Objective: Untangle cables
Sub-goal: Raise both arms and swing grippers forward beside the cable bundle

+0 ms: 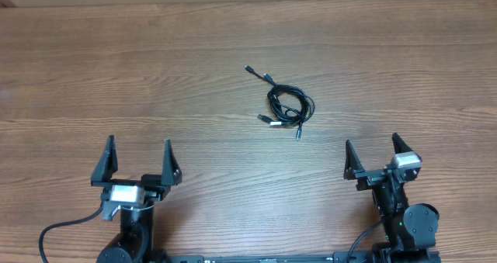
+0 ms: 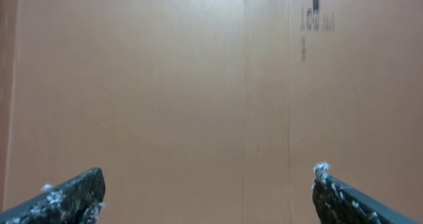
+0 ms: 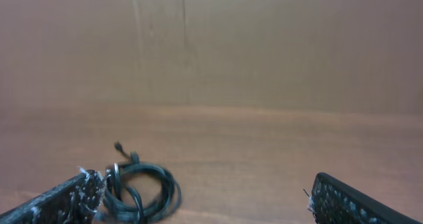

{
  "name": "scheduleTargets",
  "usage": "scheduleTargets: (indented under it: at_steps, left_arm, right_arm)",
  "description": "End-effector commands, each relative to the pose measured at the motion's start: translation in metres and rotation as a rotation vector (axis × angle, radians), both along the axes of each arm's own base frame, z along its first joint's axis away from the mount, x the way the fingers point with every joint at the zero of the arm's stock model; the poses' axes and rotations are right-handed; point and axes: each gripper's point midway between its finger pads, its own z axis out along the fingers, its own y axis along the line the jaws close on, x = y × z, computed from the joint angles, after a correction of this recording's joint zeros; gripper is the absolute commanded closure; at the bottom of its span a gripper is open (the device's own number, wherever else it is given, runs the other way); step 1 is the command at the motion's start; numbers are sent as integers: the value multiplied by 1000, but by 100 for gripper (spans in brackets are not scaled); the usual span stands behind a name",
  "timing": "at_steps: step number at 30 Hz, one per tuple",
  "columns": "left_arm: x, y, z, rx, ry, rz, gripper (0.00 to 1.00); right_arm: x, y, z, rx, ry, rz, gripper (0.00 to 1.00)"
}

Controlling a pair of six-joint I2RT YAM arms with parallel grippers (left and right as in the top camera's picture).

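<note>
cables (image 3: 149, 171) | lower loops cut off at bottom edge | ends perhaps too small

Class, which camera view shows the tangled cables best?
Overhead: the cables lie whole and unobstructed on the wooden table, plug ends visible. The right wrist view shows them low and blurred; the left wrist view misses them.

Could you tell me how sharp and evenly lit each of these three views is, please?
Overhead: sharp and evenly lit, the cables crisp on the table, hardly any shadow. Left wrist: soft and blurred, only a plain brown surface beyond the left tool. Right wrist: hazy, the cables slightly out of focus.
</note>
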Motion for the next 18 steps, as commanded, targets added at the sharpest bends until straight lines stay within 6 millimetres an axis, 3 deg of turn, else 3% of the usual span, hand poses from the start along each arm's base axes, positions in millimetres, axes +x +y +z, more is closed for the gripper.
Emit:
scheduleTargets:
  at_steps: [1, 5, 18]
  left_arm:
    - [-4, 3, 7, 10, -37, 18, 0]
    - [-5, 3, 8, 6, -42, 18, 0]
    - [-11, -2, 21, 20, -69, -9, 0]
  right_arm:
    - [-2, 5, 11, 92, -40, 38, 0]
    - [-5, 15, 19, 105, -68, 101, 0]
    - [-12, 17, 52, 107, -165, 121, 0]
